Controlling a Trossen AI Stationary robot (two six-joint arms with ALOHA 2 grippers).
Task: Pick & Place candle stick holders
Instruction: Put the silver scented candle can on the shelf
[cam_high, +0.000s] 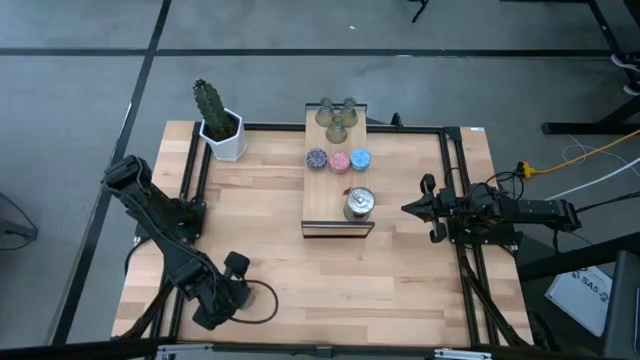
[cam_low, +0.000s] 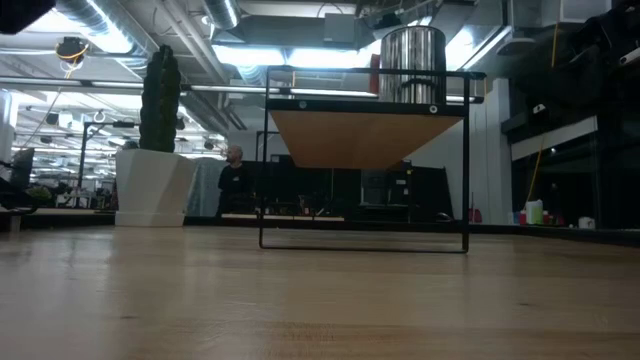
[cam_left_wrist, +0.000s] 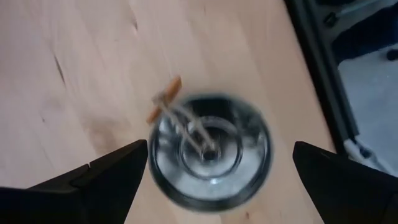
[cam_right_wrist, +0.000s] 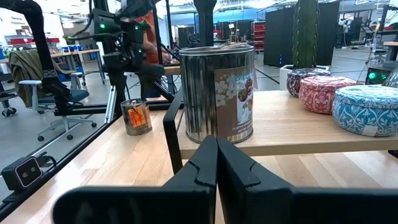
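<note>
Wood planks make up the desk (cam_high: 260, 230), and a long wooden board (cam_high: 325, 195) on a thin black frame stands in its middle, raised above it. Behind the desk is a big room with bright lights, and a person (cam_low: 233, 175) stands far back there.

On the board sit three green candle stick holders (cam_high: 337, 117) at the far end, close together. Next comes a row of three low round ones: purple (cam_high: 317, 159), pink (cam_high: 339, 161) and blue (cam_high: 360, 158). One shiny silver holder (cam_high: 358, 203) stands near the front end of the board.

The other silver holder (cam_left_wrist: 210, 151) is down on the desk, near the front left corner. The left gripper (cam_high: 243, 290) hangs right over it, with its fingers (cam_left_wrist: 106, 177) spread wide on both sides, not touching it.

The right gripper (cam_high: 412, 209) waits just to the right of the board, fingers (cam_right_wrist: 242, 177) pressed together, pointing at the silver holder on the board.

A cactus in a white pot (cam_high: 218, 124) stands at the back left of the desk.
</note>
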